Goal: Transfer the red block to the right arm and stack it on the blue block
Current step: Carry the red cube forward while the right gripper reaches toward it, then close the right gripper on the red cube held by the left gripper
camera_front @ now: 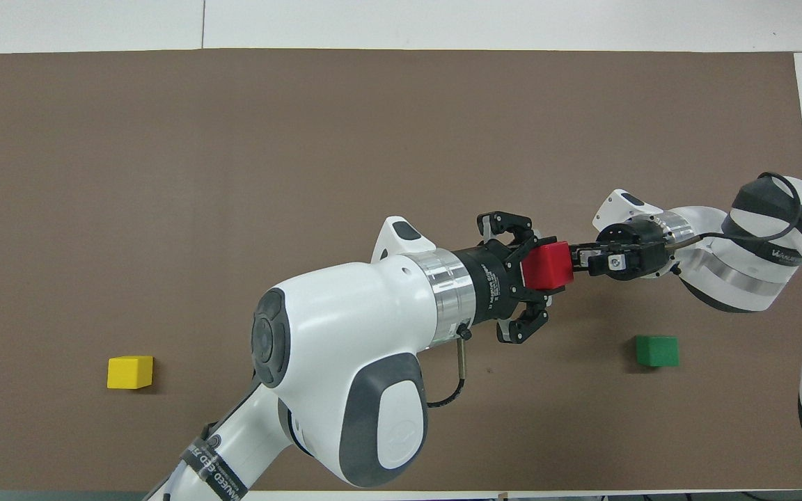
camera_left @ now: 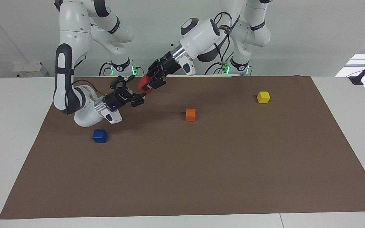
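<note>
Facing view: my left gripper (camera_left: 147, 85), clamped on the small bright red cube (camera_left: 143, 83), holds it in the air at my right gripper (camera_left: 135, 96), whose fingers stand apart. The small deep blue cube (camera_left: 99, 135) sits bare on the brown mat (camera_left: 201, 171).

Overhead view: red cube (camera_front: 546, 266) meets my right gripper (camera_front: 580, 255); handover and stacking remain.

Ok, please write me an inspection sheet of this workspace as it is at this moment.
Surface: brown mat on a white table.
Job's things: red block held in the air; blue block on the mat, nothing on it.
Clutter: orange cube, yellow cube, green cube.
Grippers: left gripper shut on the red block; right gripper open, fingers right by the block.
Cables: black cable loops at the right wrist.
Surroundings: white wall; green lights at the arm bases.
</note>
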{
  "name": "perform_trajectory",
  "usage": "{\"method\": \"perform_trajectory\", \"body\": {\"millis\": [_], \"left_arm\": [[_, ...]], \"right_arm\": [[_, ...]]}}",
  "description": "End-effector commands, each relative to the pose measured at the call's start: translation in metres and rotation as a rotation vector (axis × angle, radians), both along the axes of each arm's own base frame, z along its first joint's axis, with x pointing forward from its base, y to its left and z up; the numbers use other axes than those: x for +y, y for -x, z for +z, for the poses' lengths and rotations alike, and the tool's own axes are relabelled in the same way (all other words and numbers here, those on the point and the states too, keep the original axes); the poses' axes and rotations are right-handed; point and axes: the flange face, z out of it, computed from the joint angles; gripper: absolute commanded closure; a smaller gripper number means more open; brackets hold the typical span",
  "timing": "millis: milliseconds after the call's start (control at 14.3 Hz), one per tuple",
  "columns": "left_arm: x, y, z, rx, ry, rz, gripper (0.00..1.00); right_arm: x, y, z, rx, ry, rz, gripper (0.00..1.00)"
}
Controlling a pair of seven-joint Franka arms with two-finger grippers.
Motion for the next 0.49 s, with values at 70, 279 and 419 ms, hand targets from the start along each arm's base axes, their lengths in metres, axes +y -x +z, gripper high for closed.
{"method": "perform_trajectory", "body": {"millis": [70, 279, 419], "left_arm": [[-0.0118, -0.0064, 0.0031, 0.005, -0.002, -0.051, 1.0], [-0.0166, 0.0, 0.0024, 0.002, 0.001, -0.056, 1.0], [-0.0161, -0.0007, 0.0031, 0.002, 0.001, -0.055, 1.0]], "right_arm": [[0.0021, 0.0027, -0.0011, -0.015, -0.022, -0.027, 0.0], [0.0027, 0.0023, -0.002, -0.014, -0.016, -0.03, 0.0], [0.0048, 0.0021, -0.0038, -0.011, -0.008, -0.034, 0.0]]}}
